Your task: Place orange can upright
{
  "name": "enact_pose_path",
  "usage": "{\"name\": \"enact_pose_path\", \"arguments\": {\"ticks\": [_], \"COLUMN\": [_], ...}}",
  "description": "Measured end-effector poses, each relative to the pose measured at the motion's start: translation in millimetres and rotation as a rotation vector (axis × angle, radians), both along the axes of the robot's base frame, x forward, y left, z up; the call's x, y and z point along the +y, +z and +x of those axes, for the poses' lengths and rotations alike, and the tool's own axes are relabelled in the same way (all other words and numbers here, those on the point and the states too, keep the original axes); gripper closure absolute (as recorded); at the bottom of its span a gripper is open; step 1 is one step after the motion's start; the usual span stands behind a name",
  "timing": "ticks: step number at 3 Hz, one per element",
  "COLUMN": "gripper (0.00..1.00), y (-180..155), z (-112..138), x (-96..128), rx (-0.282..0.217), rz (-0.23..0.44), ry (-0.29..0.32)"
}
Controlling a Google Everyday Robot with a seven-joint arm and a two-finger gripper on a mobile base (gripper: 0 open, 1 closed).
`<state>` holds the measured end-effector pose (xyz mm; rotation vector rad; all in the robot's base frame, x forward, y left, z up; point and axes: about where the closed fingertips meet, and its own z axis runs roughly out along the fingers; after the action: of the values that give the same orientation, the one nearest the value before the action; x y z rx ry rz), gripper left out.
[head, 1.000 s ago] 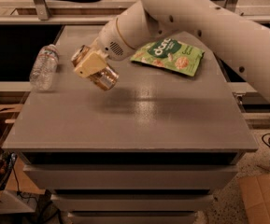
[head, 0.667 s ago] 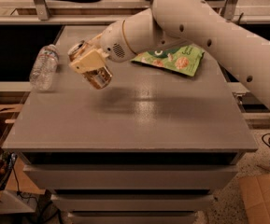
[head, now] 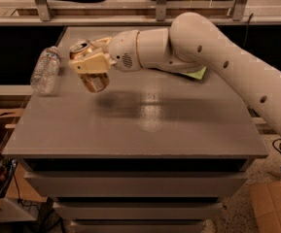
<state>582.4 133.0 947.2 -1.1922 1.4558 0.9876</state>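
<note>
The orange can [head: 92, 76] is held in the air above the left part of the grey table [head: 140, 125], tilted a little with its silver top [head: 80, 47] pointing up and left. My gripper [head: 89, 62] is shut on the can, its cream fingers [head: 92, 60] clamped across the can's upper half. The white arm [head: 203, 52] reaches in from the right. The can's shadow lies on the table just below and to the right of it.
A clear plastic water bottle [head: 45, 69] lies on its side at the table's left edge. A green snack bag [head: 197, 73] is mostly hidden behind the arm at the back. Cardboard boxes [head: 273, 205] stand on the floor at right and left.
The arm's elbow has swung right and towards the front and turned the can from tilted towards more upright, its silver top now facing up. The green bag has become hidden behind the arm.
</note>
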Motion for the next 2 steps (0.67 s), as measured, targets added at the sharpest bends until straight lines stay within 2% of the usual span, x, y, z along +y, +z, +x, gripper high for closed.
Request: {"name": "enact_pose_path", "arguments": {"ticks": [1, 2], "gripper": [1.0, 1.0], "y": [-2.3, -7.0], "z": [-1.7, -4.1], "x": [0.3, 1.3], "rx": [0.006, 0.011], "rz": [0.062, 0.088], "ry": [0.009, 0.015]}}
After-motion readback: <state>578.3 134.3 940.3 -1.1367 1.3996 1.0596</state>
